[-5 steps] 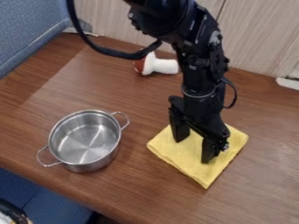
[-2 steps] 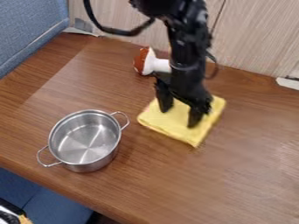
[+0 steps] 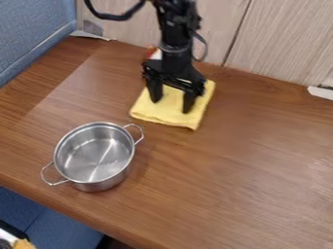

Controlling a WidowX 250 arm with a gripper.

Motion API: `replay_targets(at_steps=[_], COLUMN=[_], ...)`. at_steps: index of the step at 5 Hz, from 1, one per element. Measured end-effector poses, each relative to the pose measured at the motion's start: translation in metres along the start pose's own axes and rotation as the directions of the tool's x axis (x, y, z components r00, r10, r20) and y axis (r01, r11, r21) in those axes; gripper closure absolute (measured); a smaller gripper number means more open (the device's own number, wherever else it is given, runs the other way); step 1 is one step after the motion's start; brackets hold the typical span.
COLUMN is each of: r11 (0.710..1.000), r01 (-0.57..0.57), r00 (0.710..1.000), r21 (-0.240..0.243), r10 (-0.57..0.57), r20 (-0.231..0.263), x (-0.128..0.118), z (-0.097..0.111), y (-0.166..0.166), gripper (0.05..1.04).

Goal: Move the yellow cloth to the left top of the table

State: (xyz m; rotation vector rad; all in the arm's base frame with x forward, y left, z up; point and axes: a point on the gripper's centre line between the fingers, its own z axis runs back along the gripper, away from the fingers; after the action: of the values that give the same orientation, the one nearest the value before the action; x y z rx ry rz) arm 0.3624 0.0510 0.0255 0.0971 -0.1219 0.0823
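One yellow cloth (image 3: 162,116) in the upper middle of the frame, with one black gripper (image 3: 172,105) there — two fingers (image 3: 156,91). One stainless steel pot (image 3: 96,160) at left, with two loop handles (image 3: 142,133). One red-and-white object (image 3: 156,54), partly hidden, upper middle. One wooden tabletop (image 3: 247,175). Two pale wood-grain panels (image 3: 286,39) across the top — and one blue partition (image 3: 32,29), upper left.

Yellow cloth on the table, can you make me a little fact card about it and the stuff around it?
cloth: yellow, flat on the brown table
gripper: black, fingers apart, tips down at the cloth
pot: silver, two handles, no lid, nearer the camera and to the left
behind the gripper: a red and white thing, partly hidden
job: cloth not yet at the left top
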Motion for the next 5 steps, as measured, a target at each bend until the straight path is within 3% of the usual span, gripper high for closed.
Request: replay_targets(at_steps=[2,3,5], r11=[0.976,0.959,0.962], r01=[-0.202,-0.269,-0.261], r00=[0.979,0.962,0.964], r21=[0.08,0.094,0.074], r10=[0.203,0.271,0.264], r20=[-0.016,-0.016,-0.025], x=[0.01,0.009,0.011], z=[-0.003,-0.004,-0.005], y=[0.056,0.073,0.073], gripper=[0.084,0.083,0.083])
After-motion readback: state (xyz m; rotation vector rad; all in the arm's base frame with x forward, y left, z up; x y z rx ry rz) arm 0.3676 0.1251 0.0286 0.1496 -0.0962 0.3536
